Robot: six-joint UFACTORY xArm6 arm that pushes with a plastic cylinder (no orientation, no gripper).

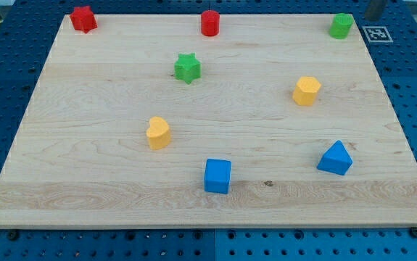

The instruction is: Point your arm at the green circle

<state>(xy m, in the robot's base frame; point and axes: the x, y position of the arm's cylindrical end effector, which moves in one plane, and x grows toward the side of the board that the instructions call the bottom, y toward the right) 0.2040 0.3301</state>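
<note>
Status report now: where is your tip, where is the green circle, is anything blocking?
My tip: not in view. Green circle at board's top right corner, standing alone. Nothing close beside it; nearest is yellow block.

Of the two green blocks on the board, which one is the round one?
The green circle at the view's top right corner. The other, the green star, lies nearer the middle and has points.

The wooden board (106, 203) carries eight scattered blocks, among them a green circle (341, 25) at the view's top right.
</note>
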